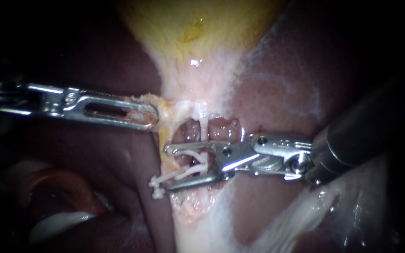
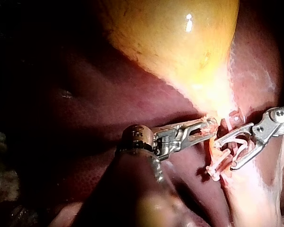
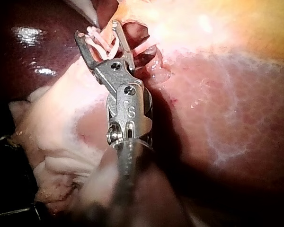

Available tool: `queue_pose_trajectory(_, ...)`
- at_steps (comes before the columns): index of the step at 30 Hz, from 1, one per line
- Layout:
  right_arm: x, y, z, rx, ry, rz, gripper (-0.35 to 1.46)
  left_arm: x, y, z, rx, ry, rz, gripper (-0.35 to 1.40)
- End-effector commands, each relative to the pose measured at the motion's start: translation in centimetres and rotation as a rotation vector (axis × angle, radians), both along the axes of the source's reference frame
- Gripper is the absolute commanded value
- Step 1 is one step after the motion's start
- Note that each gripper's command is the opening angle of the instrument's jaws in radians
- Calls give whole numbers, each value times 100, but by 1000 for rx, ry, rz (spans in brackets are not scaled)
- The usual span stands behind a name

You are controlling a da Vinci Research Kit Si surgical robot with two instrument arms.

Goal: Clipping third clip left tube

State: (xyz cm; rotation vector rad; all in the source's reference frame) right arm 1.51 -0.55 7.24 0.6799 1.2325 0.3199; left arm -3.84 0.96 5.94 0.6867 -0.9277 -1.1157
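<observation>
My right instrument (image 1: pixel 167 168) holds its jaws apart astride the tube (image 1: pixel 204 131) and white clips (image 1: pixel 183 172) below the gallbladder (image 1: pixel 198 61) (left instrument (image 1: pixel 153 115) clamped on its neck), so closing the third clip seemingly remains.

Gallbladder (image 1: pixel 188 23) above tube (image 1: pixel 204 124), liver (image 1: pixel 282 107) on both sides

Text check: nothing legible on tissue.
One tiny stamped mark (image 3: pixel 129 111) sits on the silver steel right instrument (image 3: pixel 97 30), just behind its jaws.
</observation>
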Motion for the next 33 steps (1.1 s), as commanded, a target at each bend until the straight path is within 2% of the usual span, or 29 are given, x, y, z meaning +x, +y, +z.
queue_pose_trajectory(1,0,0,0,0,0,0,44,0,0,0,0,0,0,-35)
queue_pose_trajectory(16,-2,2,1,1,0,0,44,1,0,-1,0,0,0,-35)
queue_pose_trajectory(33,-14,17,15,16,-11,13,44,0,-2,-4,1,1,-1,-35)
